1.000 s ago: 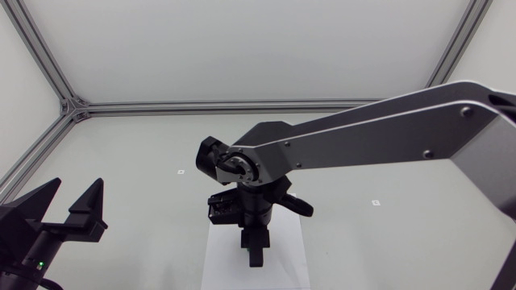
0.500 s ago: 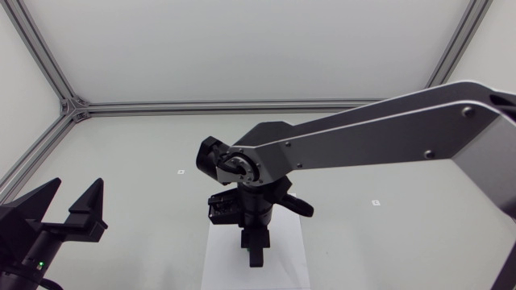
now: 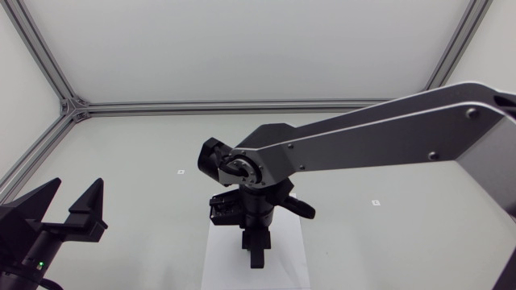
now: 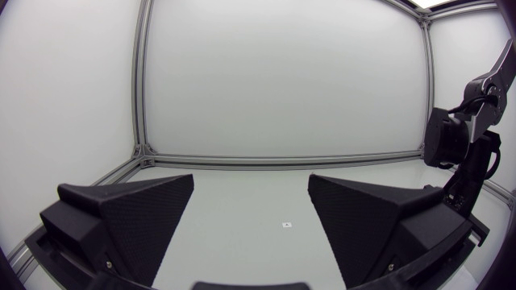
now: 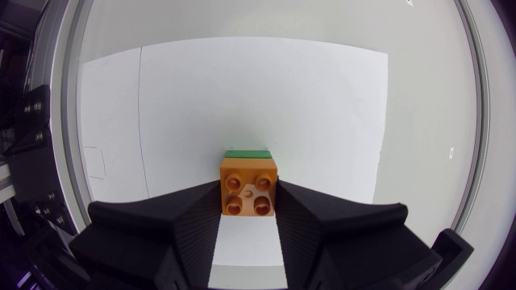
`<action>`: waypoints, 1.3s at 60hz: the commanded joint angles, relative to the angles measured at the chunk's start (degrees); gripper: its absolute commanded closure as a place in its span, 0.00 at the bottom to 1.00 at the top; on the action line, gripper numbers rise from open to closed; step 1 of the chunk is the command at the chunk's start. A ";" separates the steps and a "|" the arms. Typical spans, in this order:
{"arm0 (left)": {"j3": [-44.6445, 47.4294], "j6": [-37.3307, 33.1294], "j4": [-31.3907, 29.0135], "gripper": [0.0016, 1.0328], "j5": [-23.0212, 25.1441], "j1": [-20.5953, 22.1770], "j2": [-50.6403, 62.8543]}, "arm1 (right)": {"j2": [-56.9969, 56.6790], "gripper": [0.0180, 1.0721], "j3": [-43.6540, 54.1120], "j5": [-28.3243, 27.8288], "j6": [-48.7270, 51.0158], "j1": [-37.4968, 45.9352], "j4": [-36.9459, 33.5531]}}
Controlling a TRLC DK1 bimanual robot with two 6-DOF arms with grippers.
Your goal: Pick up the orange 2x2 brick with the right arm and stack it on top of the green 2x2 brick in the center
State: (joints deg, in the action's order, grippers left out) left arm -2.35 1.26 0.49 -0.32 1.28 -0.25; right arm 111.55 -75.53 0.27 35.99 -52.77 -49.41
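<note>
The silver-grey right arm [image 3: 363, 141] is over the white paper sheet [image 5: 242, 89], its black wedge-fingered gripper [image 5: 248, 200] clamped on the orange 2x2 plastic brick [image 5: 250, 187]. Only an edge of the green 2x2 brick [image 5: 247, 152] shows beneath it. Placing seems in hand: square the studs up, then press straight down.

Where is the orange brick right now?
Right wrist view: the orange brick is clamped in the right end effector, with the green brick showing just beyond it.
</note>
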 commanded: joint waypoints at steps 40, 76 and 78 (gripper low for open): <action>2.35 -0.73 -0.84 0.04 0.23 -0.22 -0.45 | 4.82 0.85 5.83 0.08 -1.09 1.71 0.98; 2.35 -0.73 -0.84 0.04 0.23 -0.22 -0.45 | 4.91 0.85 4.42 -2.12 1.19 1.18 0.54; 2.35 -0.73 -0.76 0.04 0.23 -0.22 -0.45 | 4.64 0.85 4.42 -2.21 1.54 1.09 0.54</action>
State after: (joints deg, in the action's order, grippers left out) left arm -2.35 1.28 0.51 -0.32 1.28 -0.25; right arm 112.46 -75.46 -0.99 35.79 -51.64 -48.66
